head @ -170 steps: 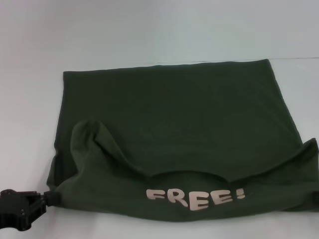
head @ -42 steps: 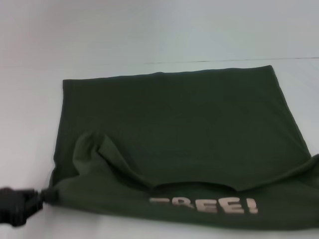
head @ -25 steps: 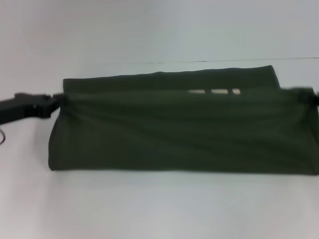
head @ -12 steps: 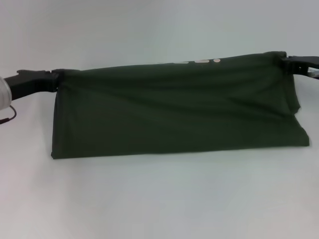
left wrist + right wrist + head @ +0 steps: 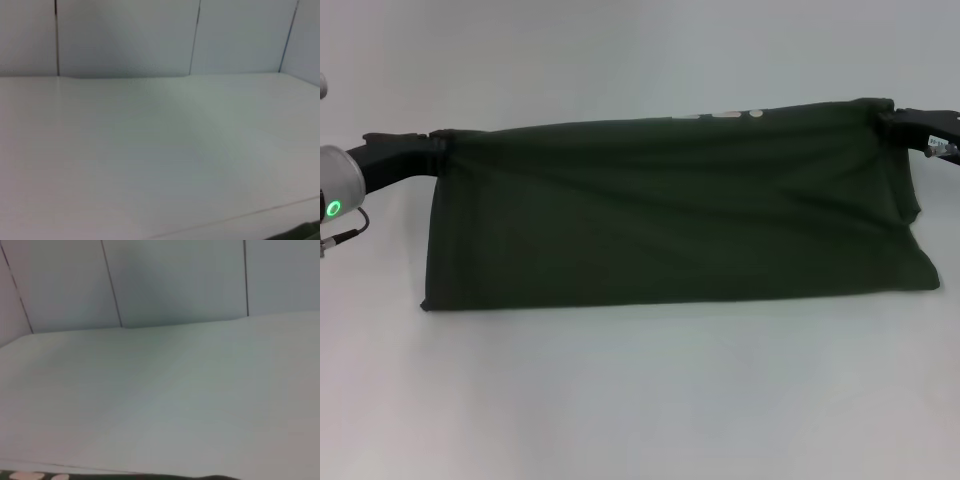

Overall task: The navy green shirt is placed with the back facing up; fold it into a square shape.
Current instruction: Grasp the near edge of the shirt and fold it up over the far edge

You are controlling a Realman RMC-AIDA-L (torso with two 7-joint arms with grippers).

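Head view: the navy green shirt (image 5: 670, 210), earlier bunched near, is now carried across the table (image 5: 640, 400), corners pinched by left gripper (image 5: 432, 150) and right gripper (image 5: 888, 118); fold half completed.

The navy green shirt (image 5: 670, 215) is soft, matt cloth, faintly creased; the white desk (image 5: 650, 400) looks smooth and matt.

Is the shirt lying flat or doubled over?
Doubled over. The navy green shirt has its near edge carried to the far side, held taut between the left gripper and right gripper.
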